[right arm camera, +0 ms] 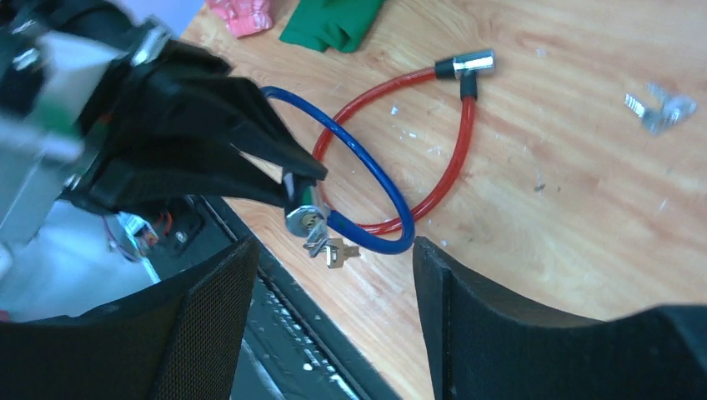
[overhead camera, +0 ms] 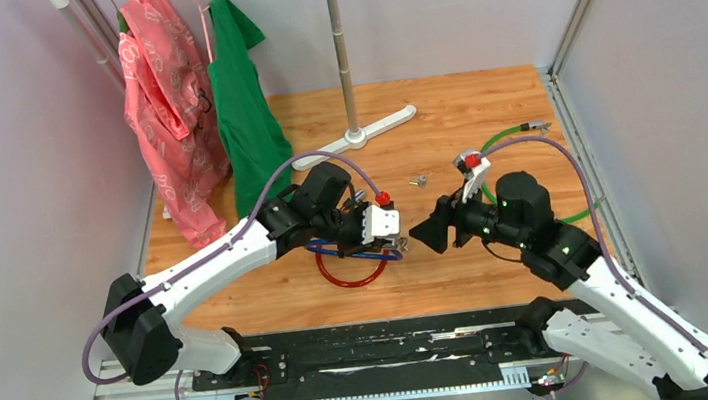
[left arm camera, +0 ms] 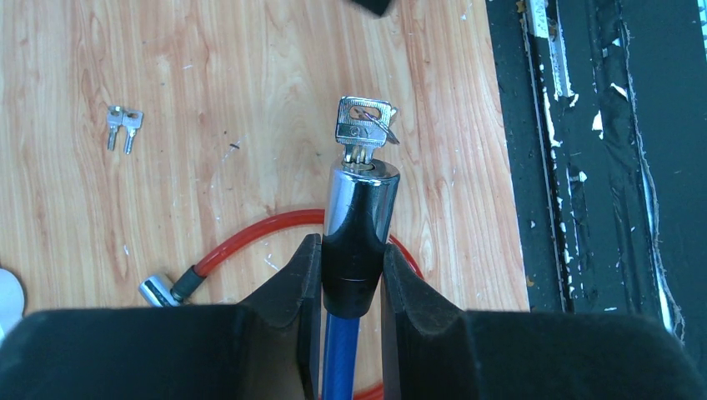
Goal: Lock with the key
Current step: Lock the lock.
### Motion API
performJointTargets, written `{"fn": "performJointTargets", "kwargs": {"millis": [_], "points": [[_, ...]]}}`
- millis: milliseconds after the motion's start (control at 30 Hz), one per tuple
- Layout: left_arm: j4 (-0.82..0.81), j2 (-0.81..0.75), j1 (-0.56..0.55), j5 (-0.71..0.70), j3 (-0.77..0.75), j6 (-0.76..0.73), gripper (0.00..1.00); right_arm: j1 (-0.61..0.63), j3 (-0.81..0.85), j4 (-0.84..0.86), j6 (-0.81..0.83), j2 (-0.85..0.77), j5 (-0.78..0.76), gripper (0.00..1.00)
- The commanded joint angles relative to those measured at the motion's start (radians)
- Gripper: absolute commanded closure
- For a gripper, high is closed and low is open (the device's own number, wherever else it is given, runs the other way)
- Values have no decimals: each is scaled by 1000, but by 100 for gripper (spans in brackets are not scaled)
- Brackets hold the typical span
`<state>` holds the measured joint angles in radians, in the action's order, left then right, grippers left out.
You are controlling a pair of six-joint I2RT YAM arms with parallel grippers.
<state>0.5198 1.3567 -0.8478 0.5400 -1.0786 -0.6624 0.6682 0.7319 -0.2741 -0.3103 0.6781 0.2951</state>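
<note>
Clenching blue lock barrel [left arm camera: 360,200] in left tool [left arm camera: 352,258], pointing its seated key [left arm camera: 364,125] lengthwise at released right tool [overhead camera: 424,232], close opposite.

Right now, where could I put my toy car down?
Bare wood: at the back, between the stand base and the green cable; and near, between the red cable and the black rail. Crowded: the middle, with the left gripper, right gripper and blue cable.
</note>
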Motion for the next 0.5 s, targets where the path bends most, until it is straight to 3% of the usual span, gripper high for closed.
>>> {"fn": "performJointTargets", "kwargs": {"millis": [0,67,133,300,467], "points": [[98,15,1,-55,34,-2,100,-100,33,-123,-279,83,117,32],[97,17,1,-54,36,-1,100,-106,50,-128,-271,128,181,48],[91,18,1,-52,37,4,100,-105,71,-134,-251,168,213,55],[88,17,1,-48,37,10,100,-104,46,-44,-259,201,308,56],[89,19,1,-48,34,12,100,-104,37,-25,-236,228,288,58]]}}
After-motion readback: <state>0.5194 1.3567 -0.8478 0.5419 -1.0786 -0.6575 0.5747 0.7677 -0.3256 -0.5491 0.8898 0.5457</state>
